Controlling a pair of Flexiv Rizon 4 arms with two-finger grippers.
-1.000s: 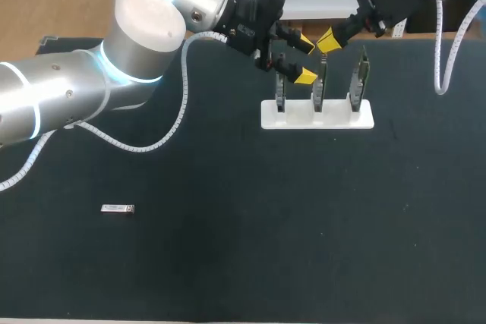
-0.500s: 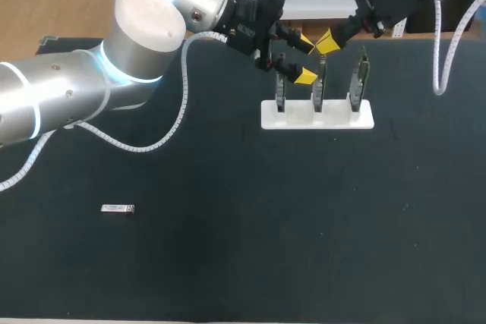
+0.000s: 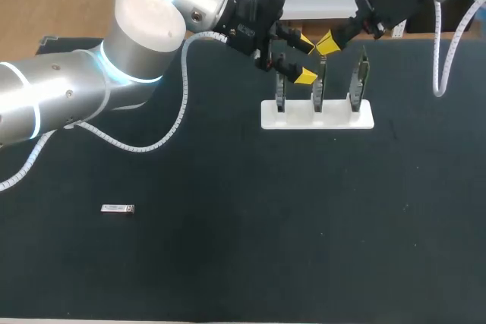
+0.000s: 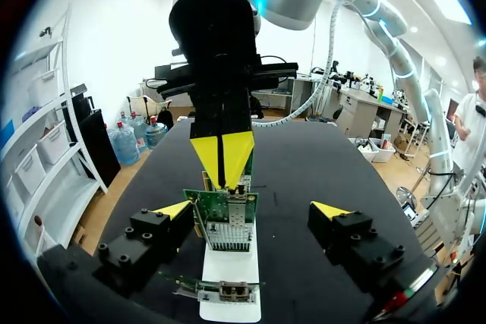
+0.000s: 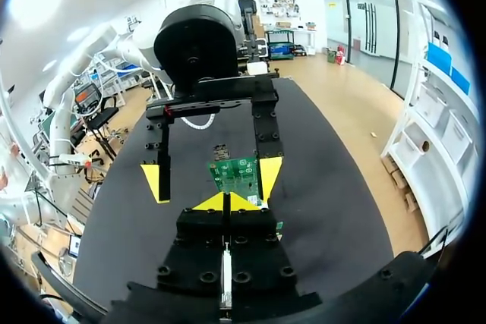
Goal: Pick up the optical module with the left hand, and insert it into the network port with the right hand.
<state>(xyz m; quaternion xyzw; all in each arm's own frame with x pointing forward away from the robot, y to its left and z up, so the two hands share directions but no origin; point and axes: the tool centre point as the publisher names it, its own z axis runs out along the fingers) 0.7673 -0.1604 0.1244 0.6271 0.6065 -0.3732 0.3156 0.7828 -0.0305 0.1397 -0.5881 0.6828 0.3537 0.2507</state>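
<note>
From above, the little silver module (image 3: 118, 209) lies flat on the dark table (image 3: 228, 263), well apart from both my arms and from the white stand (image 3: 317, 117) at the far side. That stand holds three circuit boards (image 3: 363, 73) upright in a row. My left gripper (image 3: 305, 59) hangs over the stand with its yellow tips spread wide and nothing held. My right gripper (image 3: 326, 42) is just beside it, tips pressed together and empty. From the left wrist, my left gripper (image 4: 250, 209) is spread wide to either side of a green board (image 4: 228, 218) in the stand (image 4: 228, 267). Beyond that board my right gripper (image 4: 222, 158) points down, its tips together. From the right wrist, my right gripper (image 5: 225, 202) has its tips together. My left gripper (image 5: 213, 178) stands spread ahead of it, with a board (image 5: 237, 172) between them.
</note>
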